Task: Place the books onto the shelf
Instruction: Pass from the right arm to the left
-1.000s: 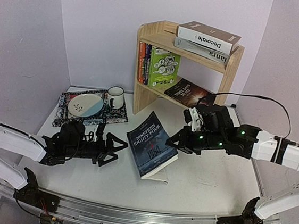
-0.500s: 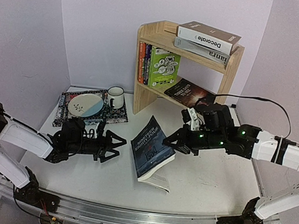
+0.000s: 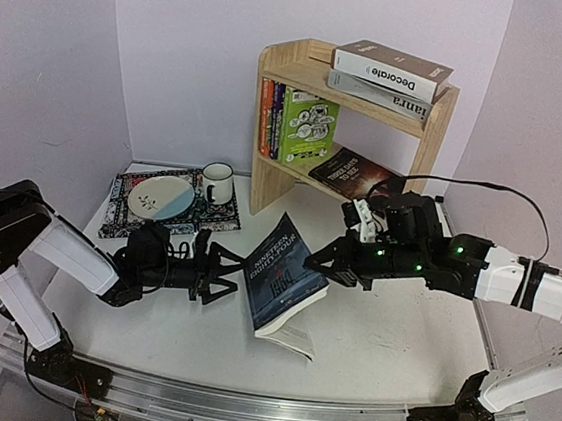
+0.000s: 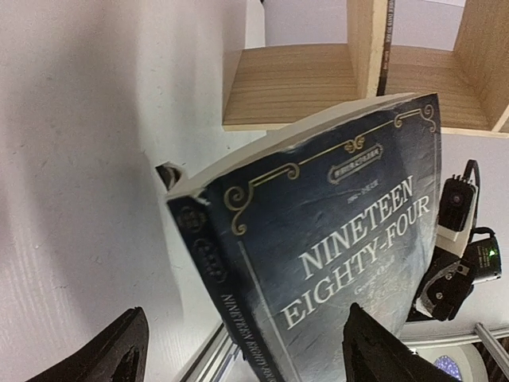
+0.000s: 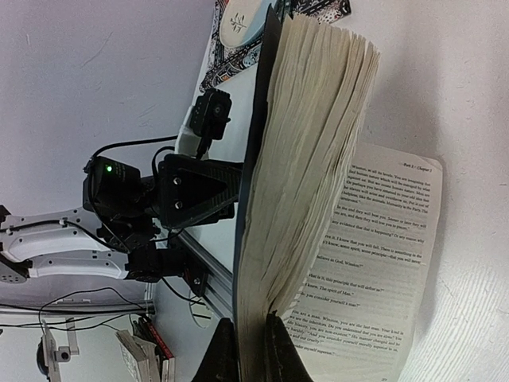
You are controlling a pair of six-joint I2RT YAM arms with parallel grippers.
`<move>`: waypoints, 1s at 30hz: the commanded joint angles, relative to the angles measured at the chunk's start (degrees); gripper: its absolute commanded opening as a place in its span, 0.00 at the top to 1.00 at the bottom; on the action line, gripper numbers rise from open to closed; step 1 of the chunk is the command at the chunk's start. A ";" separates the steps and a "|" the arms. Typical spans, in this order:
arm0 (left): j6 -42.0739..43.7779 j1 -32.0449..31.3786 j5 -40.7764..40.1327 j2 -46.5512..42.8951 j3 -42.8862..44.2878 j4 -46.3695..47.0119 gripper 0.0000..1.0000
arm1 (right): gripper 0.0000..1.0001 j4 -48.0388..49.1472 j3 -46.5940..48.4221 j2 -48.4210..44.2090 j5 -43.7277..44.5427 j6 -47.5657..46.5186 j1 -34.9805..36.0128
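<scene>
— While the right claw [image 3: 323,265] is clenched like that, what is it holding?
— The front cover and most of the page block of the dark blue book [image 3: 278,283], pinched at the open edge. Its wrist view shows the fingers [image 5: 278,362] either side of the thick wad, with the last leaves lying flat on the worktop [image 3: 399,334].
— So why the tilt?
— My guess is that it tips the book up on its spine so the other arm can take it. A book lying flat offers nothing to pinch.
— And the left claw [image 3: 220,277]?
— Released, jaws spread wide, low over the worktop and aimed at the spine. The book is just ahead of its tips. Whether they touch, I cannot tell.
— Where does that leave the book overall?
— About the middle of the worktop, leaning. It is well apart from the shelf [image 3: 260,183], which stands at the far edge toward the right corner with the green paperback [image 3: 308,128] upright on its lower tier.
</scene>
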 commanded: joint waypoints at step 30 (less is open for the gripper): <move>-12.43 0.52 2.62 11.45 4.83 33.89 0.79 | 1.00 14.32 -4.16 -6.79 -1.70 2.51 0.17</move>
